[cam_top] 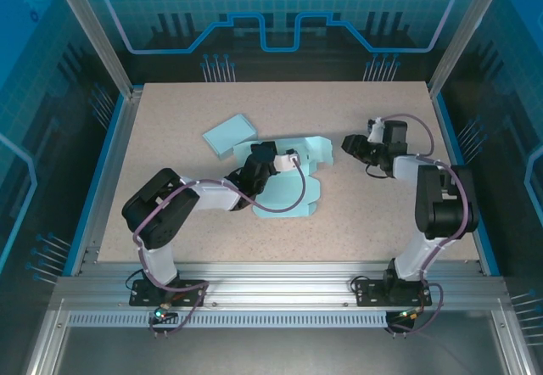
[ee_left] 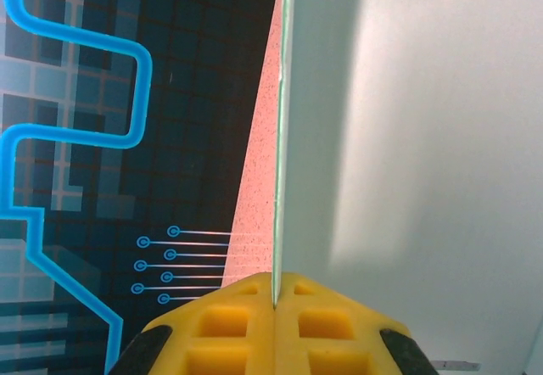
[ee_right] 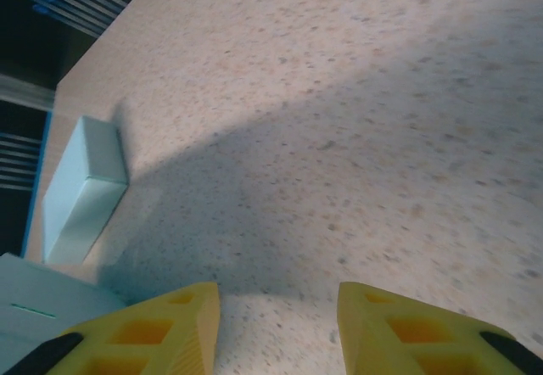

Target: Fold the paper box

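Table (cam_top: 188, 238): carries both paper items around its middle.
Paper box (cam_top: 288, 195): lies near the table centre, between the two arms.
Small folded box (cam_top: 230, 134): behind and left of the paper box, just beside its rear-left corner.
Left gripper (cam_top: 270, 154): over the rear part of the paper box, with one upright panel edge between its fingers (ee_left: 229, 324).
Right gripper (cam_top: 349, 144): right of the paper box, near its rear-right flap but apart from it, over bare table.

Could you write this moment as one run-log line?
left gripper: shut on paper box edge | right gripper: open, empty, over table
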`<control>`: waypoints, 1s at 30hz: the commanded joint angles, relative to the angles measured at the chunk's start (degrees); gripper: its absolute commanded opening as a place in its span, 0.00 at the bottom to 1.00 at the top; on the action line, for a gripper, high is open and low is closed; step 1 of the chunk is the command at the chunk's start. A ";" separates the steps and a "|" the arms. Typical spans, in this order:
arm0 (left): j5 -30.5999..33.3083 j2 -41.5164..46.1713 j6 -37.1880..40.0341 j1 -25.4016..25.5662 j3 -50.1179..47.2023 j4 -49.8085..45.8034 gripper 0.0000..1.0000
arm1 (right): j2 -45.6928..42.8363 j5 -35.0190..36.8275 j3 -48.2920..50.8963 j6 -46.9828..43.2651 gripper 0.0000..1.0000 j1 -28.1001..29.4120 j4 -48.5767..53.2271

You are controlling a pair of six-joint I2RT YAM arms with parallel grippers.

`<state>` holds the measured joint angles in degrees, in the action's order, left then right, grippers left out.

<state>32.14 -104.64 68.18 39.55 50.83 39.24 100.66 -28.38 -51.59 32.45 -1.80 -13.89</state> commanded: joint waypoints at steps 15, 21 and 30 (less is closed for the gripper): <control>1.44 -7.98 11.45 0.31 -2.83 23.64 0.00 | 0.64 -4.25 2.58 -8.04 0.43 8.93 -8.25; 1.42 -9.02 11.52 0.33 -2.46 22.99 0.00 | 0.95 -2.82 4.19 -8.53 0.44 10.70 -9.51; 1.30 -11.02 11.80 0.20 -2.23 23.54 0.00 | 0.63 -1.38 8.96 -8.18 0.46 13.49 -14.51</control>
<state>33.47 -114.28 79.96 39.55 48.47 61.08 101.06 -30.04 -43.57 25.36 9.87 -25.54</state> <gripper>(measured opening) 0.055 0.454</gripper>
